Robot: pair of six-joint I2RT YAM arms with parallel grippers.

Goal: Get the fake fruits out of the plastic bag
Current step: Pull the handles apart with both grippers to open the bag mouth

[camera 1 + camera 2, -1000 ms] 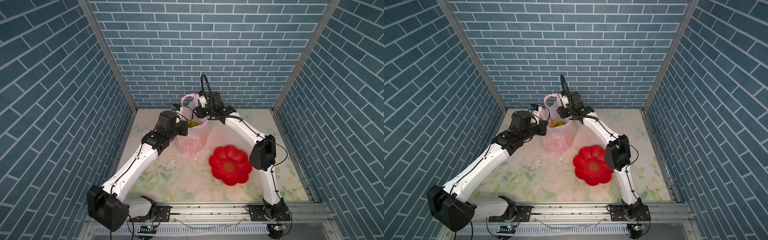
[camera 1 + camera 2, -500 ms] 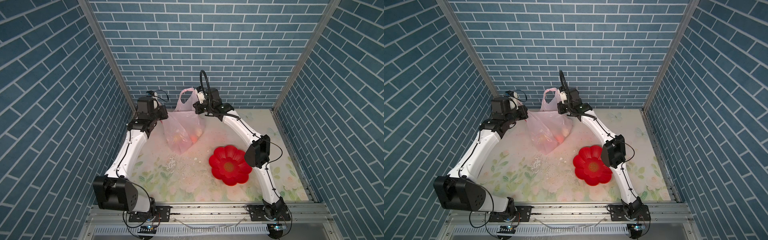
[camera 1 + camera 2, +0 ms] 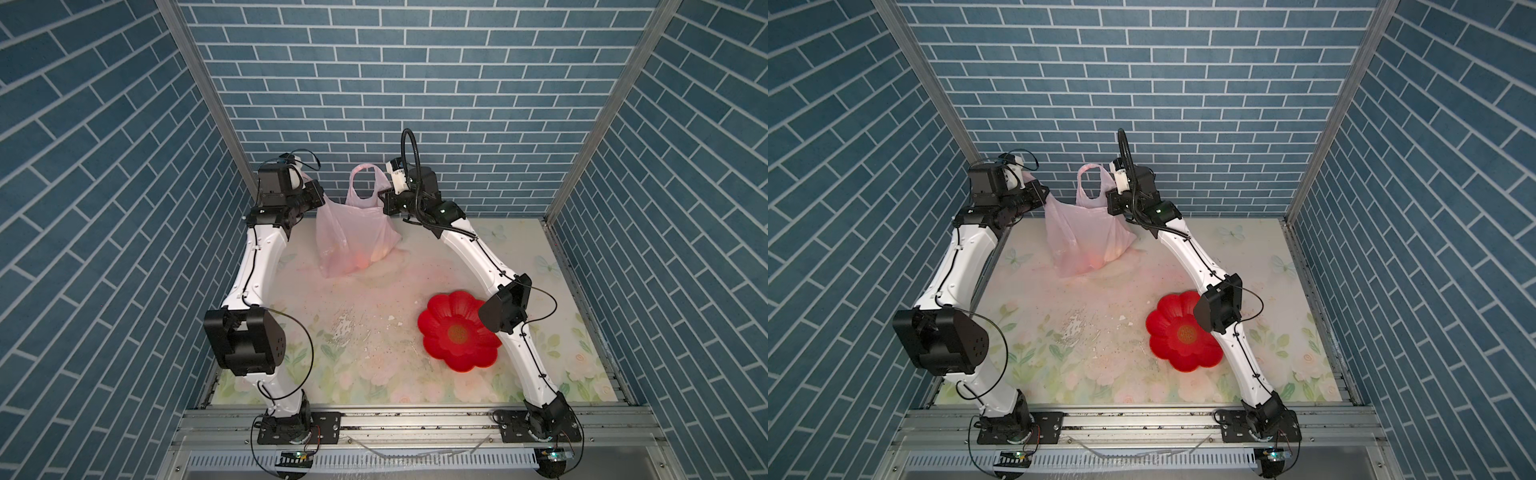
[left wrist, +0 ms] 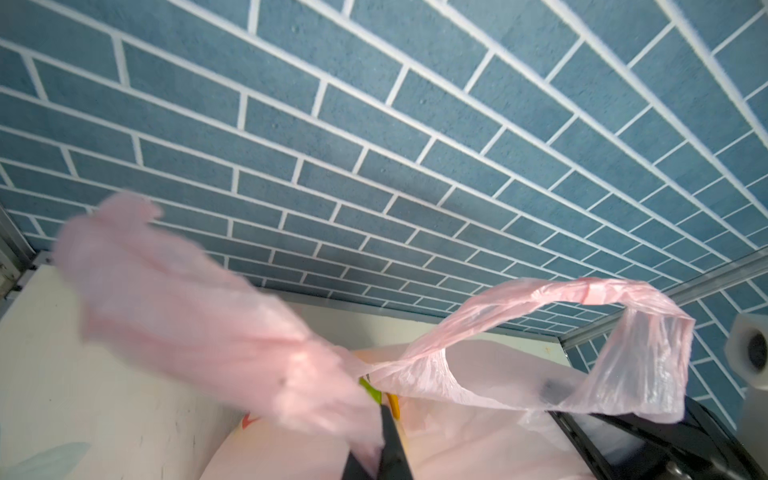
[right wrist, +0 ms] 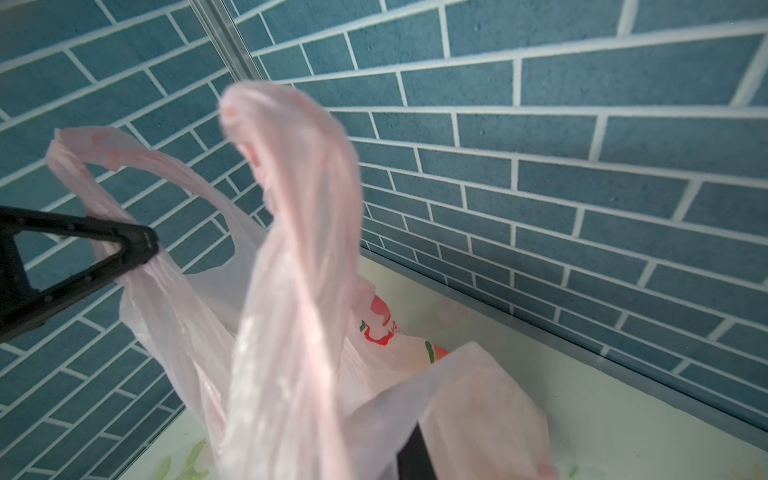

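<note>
Floral desk (image 3: pixel 374 374), blue brick walls (image 3: pixel 415 83) all round. At the far edge the plastic bag (image 3: pixel 353 232) hangs between left claw (image 3: pixel 319 199) and right claw (image 3: pixel 384 203), both clamped on it, fake fruits (image 3: pixel 362 259) inside.

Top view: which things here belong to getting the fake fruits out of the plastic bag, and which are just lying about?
In the job:
plastic bag
fake fruits, dimly seen inside it
left hand and right hand, both shut on the bag near its top

Lying about:
red flower-shaped dish, apart from the bag
white crumbs on the table
</note>
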